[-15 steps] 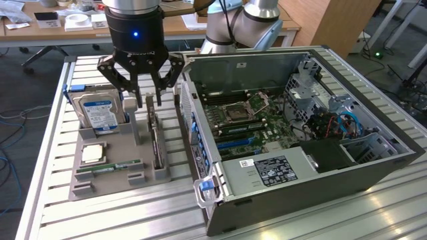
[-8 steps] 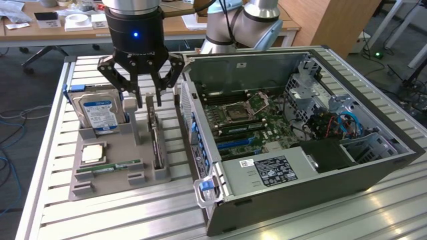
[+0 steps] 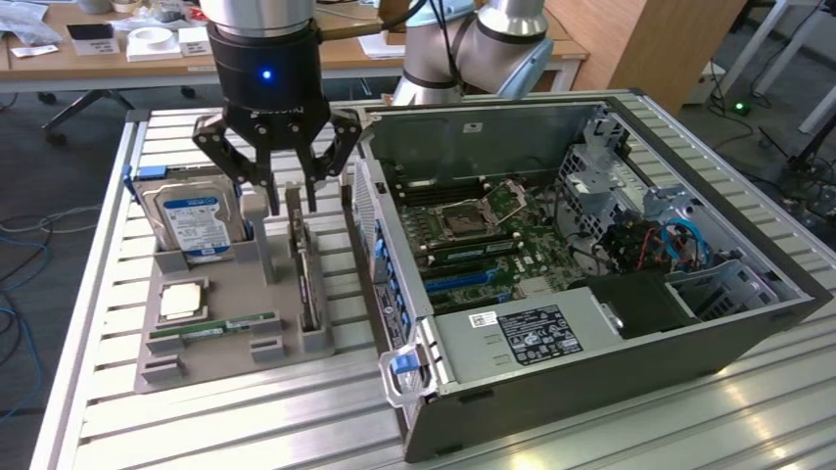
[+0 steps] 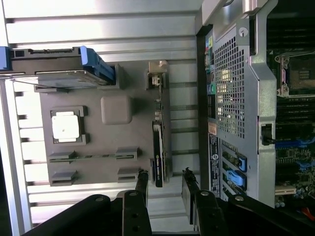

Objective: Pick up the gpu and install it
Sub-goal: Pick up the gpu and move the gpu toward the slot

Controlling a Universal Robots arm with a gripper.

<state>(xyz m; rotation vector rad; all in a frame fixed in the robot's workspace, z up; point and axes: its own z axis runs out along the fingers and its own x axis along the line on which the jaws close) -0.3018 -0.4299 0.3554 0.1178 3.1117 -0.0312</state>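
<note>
Jaws apart and empty, the gripper (image 3: 294, 201) hangs just above the gpu (image 3: 303, 279), standing on edge in its tray (image 3: 229, 294), long axis running between the fingers (image 4: 141, 184)

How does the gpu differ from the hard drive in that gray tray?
The hard drive is boxy with a blue-white label; the gpu is a thin dark card. The hard drive stands farther from the computer case; the gpu stands beside it. The open gripper hangs over the gpu, not the hard drive. Both stand on edge in the gray tray.
</note>
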